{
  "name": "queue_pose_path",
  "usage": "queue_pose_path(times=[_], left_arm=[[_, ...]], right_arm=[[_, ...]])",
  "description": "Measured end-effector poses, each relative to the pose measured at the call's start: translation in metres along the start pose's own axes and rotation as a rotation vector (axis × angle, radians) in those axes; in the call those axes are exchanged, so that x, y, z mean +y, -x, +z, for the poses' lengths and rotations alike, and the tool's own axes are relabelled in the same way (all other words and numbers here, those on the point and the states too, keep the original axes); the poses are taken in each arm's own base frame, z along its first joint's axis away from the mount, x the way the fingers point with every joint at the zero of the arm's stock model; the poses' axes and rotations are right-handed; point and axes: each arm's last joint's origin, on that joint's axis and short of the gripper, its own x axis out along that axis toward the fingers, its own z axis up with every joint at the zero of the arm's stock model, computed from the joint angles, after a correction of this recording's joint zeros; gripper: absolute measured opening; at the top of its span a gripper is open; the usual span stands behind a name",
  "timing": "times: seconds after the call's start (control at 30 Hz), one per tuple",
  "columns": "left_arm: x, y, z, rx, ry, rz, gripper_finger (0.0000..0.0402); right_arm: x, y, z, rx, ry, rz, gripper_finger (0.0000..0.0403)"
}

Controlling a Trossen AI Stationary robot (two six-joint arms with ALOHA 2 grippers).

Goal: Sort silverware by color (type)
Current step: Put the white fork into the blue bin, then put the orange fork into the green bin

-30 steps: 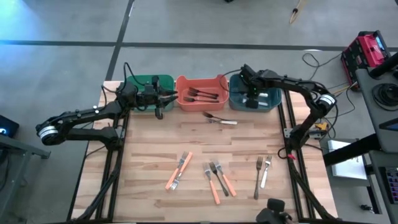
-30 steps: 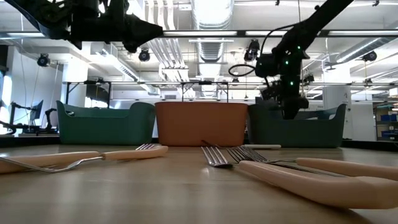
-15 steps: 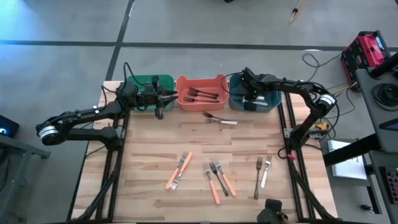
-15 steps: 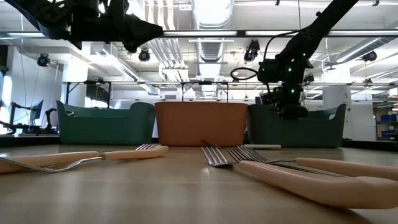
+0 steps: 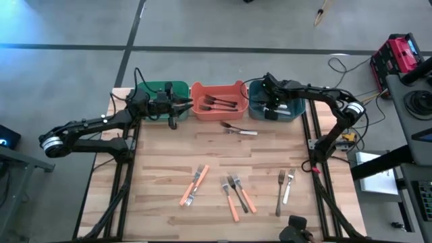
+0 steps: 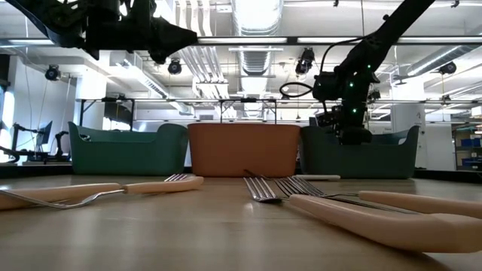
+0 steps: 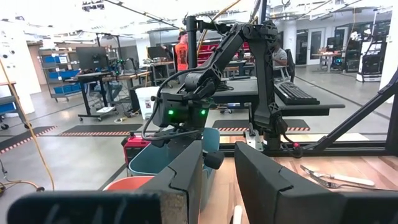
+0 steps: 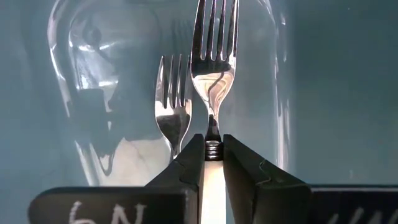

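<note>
A light wooden table (image 5: 155, 169) stands on a grey floor (image 5: 223, 27). Along its far edge sit three bins side by side: a green bin (image 5: 159, 92), an orange bin (image 5: 223, 90) in the middle, and a blue bin (image 5: 295, 108). Off the table's right side lie a red case (image 5: 397, 54) and loose cables (image 5: 341, 65). Beyond the table, a workshop room shows desks with monitors (image 7: 93, 59).
</note>
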Motion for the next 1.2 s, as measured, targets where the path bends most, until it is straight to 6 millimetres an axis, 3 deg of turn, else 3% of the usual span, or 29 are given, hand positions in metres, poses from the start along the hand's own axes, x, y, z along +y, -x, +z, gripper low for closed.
queue_pose_path(times=[0.73,1.07,1.2], left_arm=[[0.0000,0.0000,-0.0001,0.001,0.011,0.000,0.0077],[0.0000,0.0000,-0.0001,0.001,0.012,0.000,0.0077],[0.0000,0.0000,-0.0003,0.003,0.027,0.000,0.0077]], right_arm=[[-0.0002,0.0001,-0.0002,0.005,-0.077,-0.006,0.0036],[-0.0008,0.0008,0.0004,0.004,-0.130,-0.009,0.0131],[-0.0040,0.0057,0.0036,0.000,-0.146,-0.011,0.0153]])
